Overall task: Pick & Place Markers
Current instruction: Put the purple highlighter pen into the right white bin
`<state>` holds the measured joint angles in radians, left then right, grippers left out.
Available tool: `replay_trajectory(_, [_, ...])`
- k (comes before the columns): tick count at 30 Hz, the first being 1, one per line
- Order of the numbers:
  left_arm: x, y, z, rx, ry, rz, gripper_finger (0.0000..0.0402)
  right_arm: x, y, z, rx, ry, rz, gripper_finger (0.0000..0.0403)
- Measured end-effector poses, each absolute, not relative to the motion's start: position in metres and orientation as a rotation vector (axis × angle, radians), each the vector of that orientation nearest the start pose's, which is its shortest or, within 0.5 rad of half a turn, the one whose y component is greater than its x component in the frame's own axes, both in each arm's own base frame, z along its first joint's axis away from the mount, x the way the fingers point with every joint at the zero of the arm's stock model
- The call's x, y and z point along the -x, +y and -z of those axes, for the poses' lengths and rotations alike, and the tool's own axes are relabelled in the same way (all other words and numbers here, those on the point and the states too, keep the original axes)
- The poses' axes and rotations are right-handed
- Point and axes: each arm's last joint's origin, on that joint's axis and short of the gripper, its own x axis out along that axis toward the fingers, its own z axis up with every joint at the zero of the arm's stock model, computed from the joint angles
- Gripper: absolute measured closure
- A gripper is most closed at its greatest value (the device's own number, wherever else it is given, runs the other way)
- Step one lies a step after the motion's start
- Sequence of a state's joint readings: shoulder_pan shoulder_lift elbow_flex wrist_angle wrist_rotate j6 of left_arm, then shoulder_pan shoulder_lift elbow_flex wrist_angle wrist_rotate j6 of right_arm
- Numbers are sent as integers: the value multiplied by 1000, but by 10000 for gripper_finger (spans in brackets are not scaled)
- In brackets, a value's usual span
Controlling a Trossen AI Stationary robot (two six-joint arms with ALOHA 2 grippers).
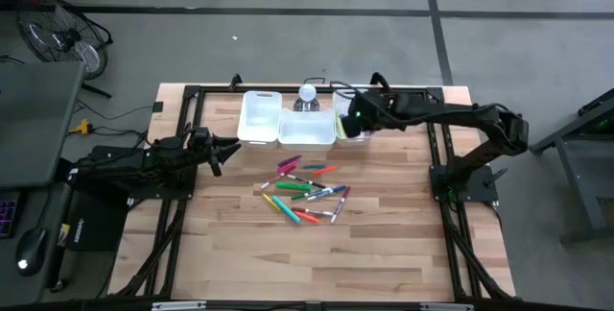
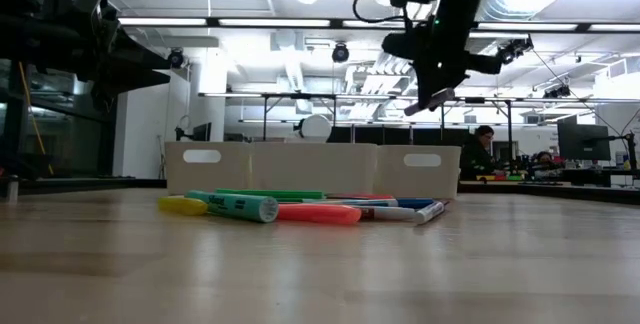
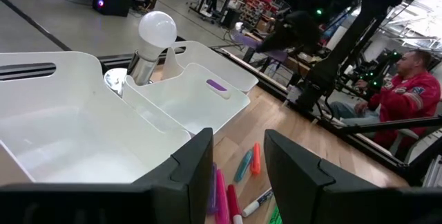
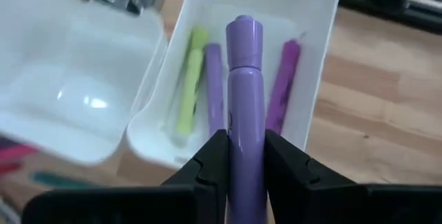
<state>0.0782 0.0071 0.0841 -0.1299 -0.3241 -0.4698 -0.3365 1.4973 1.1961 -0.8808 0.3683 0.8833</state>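
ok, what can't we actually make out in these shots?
- High view: the right bin and what lies in it, covered by the right gripper.
- Low view: inside all bins, hidden by their front walls.
- Right wrist view: lower end of the held purple marker, hidden between the jaws.

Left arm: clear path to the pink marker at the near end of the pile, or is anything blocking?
Probably yes. The left gripper is open and empty, beside the left bin, with bare table between it and the pink marker. The right gripper is away over the right bin, holding a purple marker.
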Motion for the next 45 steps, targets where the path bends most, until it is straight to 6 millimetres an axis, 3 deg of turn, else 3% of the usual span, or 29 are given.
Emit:
replay_trajectory(11, [-90,16,-179,457,-43,-407,273,-292,-158,-219,-850,820,1107,339])
replay_trajectory(17, [-90,16,-179,457,-43,-407,273,-295,-175,-197,-905,843,1128,328])
replay_trajectory(24, [-90,16,-179,457,-43,-407,273,-301,-180,-181,-938,862,1117,323])
replay_trajectory(45, [-90,16,-179,457,-43,-407,273,-299,-180,-179,-904,917,1097,320])
